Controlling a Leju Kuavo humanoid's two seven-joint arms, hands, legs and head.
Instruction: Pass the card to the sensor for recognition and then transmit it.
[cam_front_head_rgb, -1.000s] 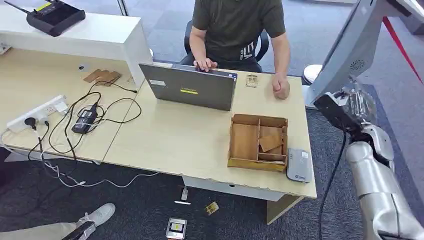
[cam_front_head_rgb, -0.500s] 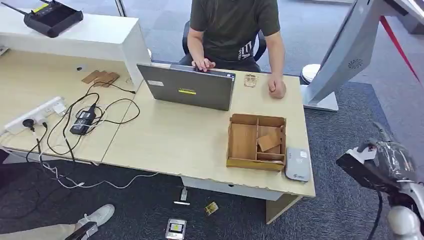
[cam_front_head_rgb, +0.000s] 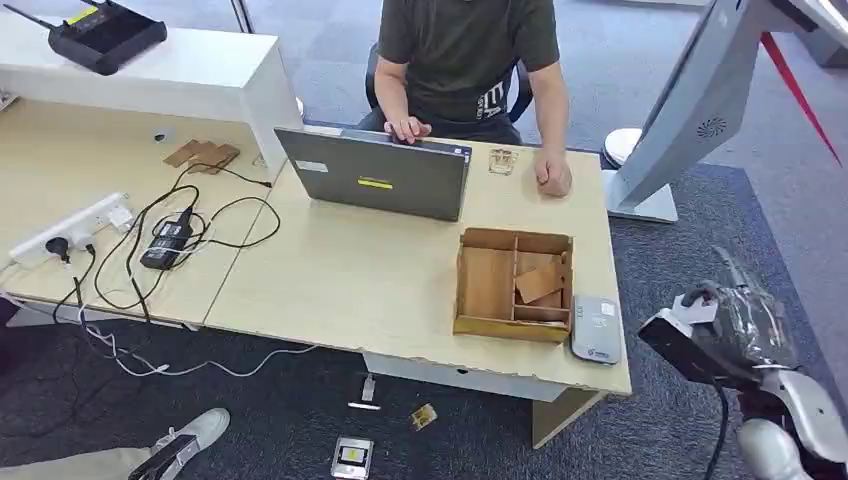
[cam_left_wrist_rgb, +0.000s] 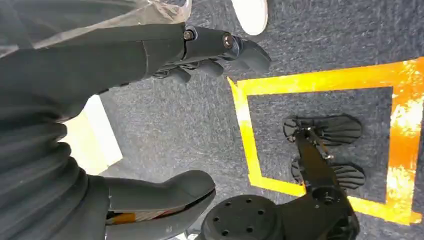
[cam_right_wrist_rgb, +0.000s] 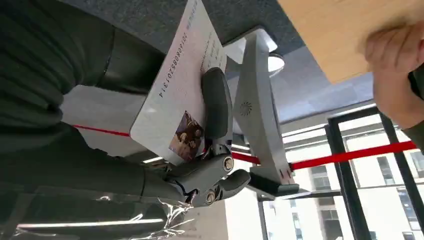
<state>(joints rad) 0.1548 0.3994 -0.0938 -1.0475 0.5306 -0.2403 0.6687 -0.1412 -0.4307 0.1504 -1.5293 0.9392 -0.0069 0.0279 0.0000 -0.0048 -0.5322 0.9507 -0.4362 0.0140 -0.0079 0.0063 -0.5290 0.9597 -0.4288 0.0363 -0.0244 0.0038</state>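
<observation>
Right hand (cam_front_head_rgb: 735, 330) has dropped past the desk's (cam_front_head_rgb: 400, 270) right edge, clamping the card (cam_right_wrist_rgb: 175, 95).

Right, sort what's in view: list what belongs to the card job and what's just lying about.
Job things:
card, held in the right hand
grey sensor at the desk edge

Lying about:
wooden tray
laptop
power strip and cables
black router

Laptop (cam_front_head_rgb: 375, 183) behind wooden tray (cam_front_head_rgb: 488, 285) on desk (cam_front_head_rgb: 340, 270) — sensor (cam_front_head_rgb: 596, 328) just right of tray.
</observation>
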